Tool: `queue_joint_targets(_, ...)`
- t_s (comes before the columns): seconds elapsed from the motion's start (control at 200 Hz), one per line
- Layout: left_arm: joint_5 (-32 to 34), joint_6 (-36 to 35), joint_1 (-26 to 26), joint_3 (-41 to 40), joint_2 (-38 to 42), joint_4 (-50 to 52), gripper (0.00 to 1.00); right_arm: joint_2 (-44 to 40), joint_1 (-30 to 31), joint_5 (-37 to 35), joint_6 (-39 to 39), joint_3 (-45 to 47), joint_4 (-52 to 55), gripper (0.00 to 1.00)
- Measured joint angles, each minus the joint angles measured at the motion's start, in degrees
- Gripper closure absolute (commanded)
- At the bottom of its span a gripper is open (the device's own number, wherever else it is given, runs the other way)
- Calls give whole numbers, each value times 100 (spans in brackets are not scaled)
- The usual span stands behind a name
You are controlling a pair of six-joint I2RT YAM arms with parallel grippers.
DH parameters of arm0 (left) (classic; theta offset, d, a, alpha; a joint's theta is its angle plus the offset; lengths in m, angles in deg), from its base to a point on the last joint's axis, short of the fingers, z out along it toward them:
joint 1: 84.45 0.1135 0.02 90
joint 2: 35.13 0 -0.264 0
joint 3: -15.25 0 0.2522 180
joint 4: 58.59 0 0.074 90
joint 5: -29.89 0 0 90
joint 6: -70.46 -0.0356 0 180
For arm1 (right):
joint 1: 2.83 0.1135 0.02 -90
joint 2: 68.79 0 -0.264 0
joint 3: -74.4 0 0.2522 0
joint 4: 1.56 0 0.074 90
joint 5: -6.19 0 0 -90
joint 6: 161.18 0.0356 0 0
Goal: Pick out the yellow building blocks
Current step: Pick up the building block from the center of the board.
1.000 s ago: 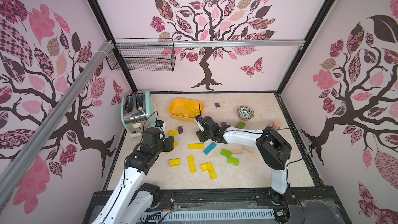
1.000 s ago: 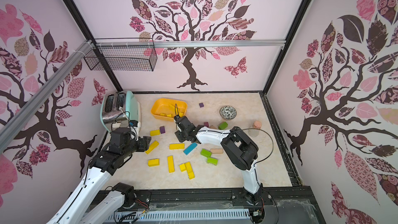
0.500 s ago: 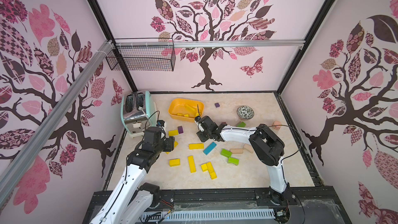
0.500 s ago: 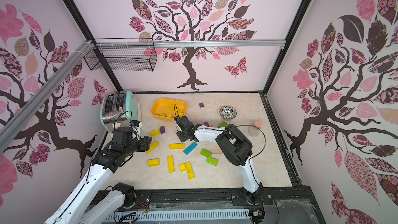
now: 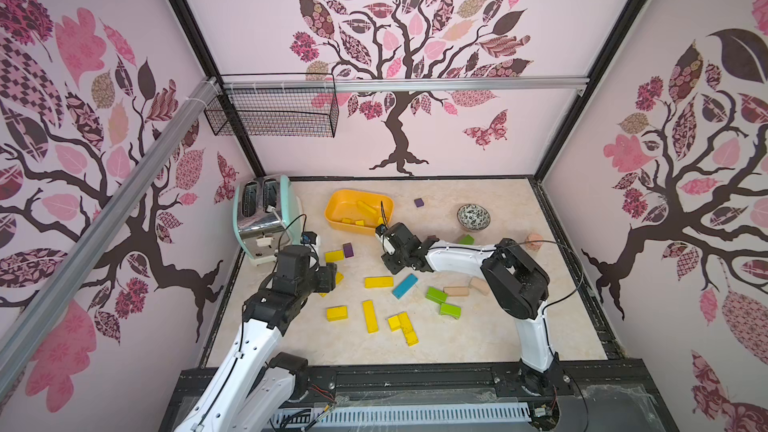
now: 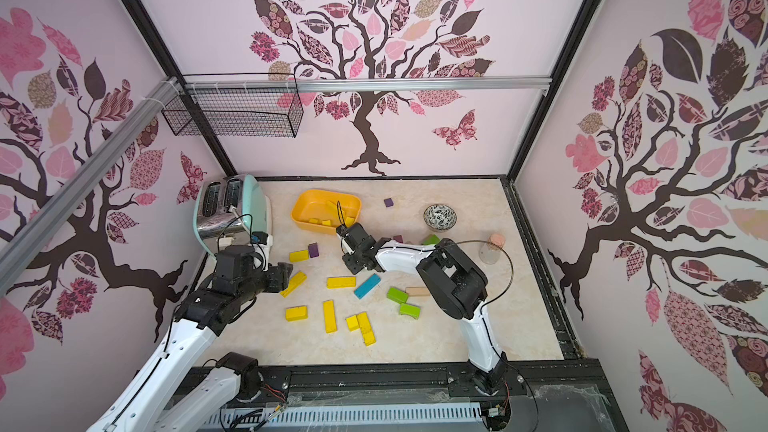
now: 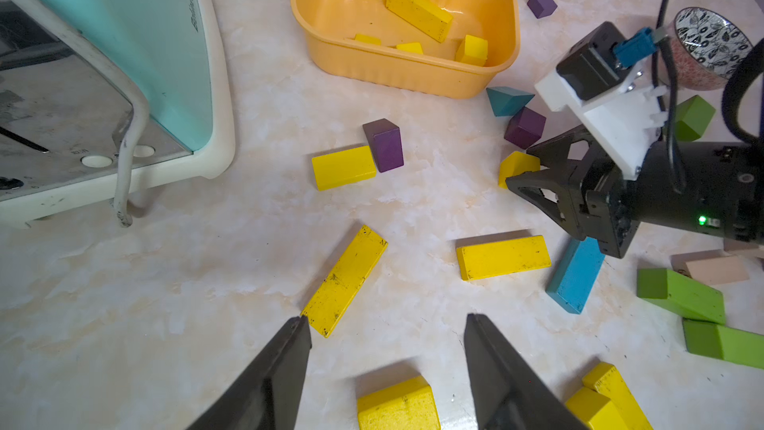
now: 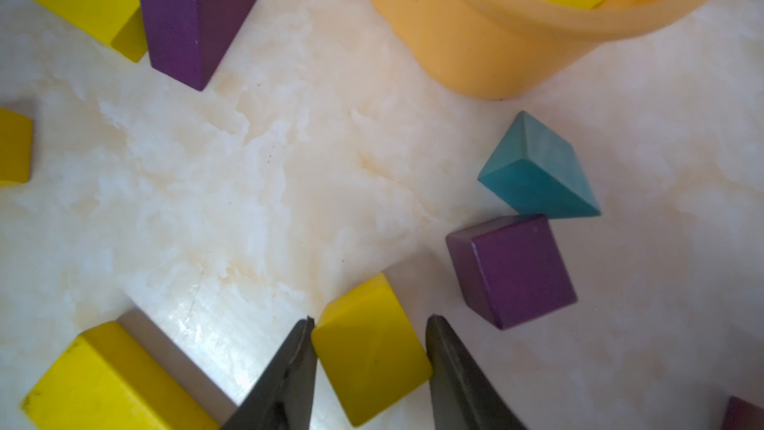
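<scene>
Right wrist view: right gripper [image 8: 370,319] has one finger on each side of a small yellow block [image 8: 372,349], which sits askew between them; not yet clamped on it, block not visibly lifted off the table [image 8: 289,179]
Purpose of approach: judged a grasp for a lift toward the orange tub [image 8: 475,35], whose near wall stands close ahead of the fingertips
Block between the fingers, axis: stubby, near cubic; the slightly longer side appears to run along the fingers, so the jaws cross the narrower width
Neighbours: purple cube [image 8: 512,270] and teal wedge [image 8: 537,171] lie just beside this block, apart from it; not task items
Left gripper [image 7: 386,318]: jaws apart, nothing between them, poised well above the table
Purpose of posture: judged a line-up on the next piece; which piece cannot be told
Long yellow bar [image 7: 345,281]: flat on its broad face; long axis diagonal, near end just beside one left fingertip, far end pointing roughly toward the tub; oblique to the jaw gap, so a wrist turn seems needed
Short yellow block [image 7: 399,403]: lies on the table below the open jaws
Tub contents: four yellow pieces visible; the long one lies diagonally
Remaining on table: in both top views, crosswise bar [image 5: 378,282] lies side to side, lengthwise bar [image 5: 370,316] front to back, both well apart from the tub
</scene>
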Motion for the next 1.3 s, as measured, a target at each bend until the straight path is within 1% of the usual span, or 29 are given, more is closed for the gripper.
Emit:
queue_joint_targets(0.29, 0, 2, 0, 0, 136, -2, 34, -66, 0, 205, -22, 0, 55, 62)
queue_joint_targets(0.59, -2, 0, 0, 0, 118, 0, 34, -415, 0, 372, -4, 175, -37, 63)
queue_joint_targets(0.835, -2, 2, 0, 0, 142, -2, 34, -476, 0, 433, 22, 348, -44, 63)
queue_joint_targets(0.88, -2, 2, 0, 0, 142, -2, 34, -476, 0, 433, 22, 348, -46, 62)
queue_joint_targets(0.97, -2, 2, 0, 0, 142, -2, 34, -476, 0, 433, 46, 348, -52, 53)
queue_joint_targets(1.03, -2, 2, 0, 0, 142, -2, 34, -476, 0, 431, 33, 348, -72, 50)
queue_joint_targets(1.191, -2, 2, 0, 0, 142, -2, 34, -474, 0, 428, 20, 282, -129, 43)
queue_joint_targets(1.296, -2, 2, 0, 0, 142, -2, 34, -372, 0, 428, 44, 42, -186, 43)
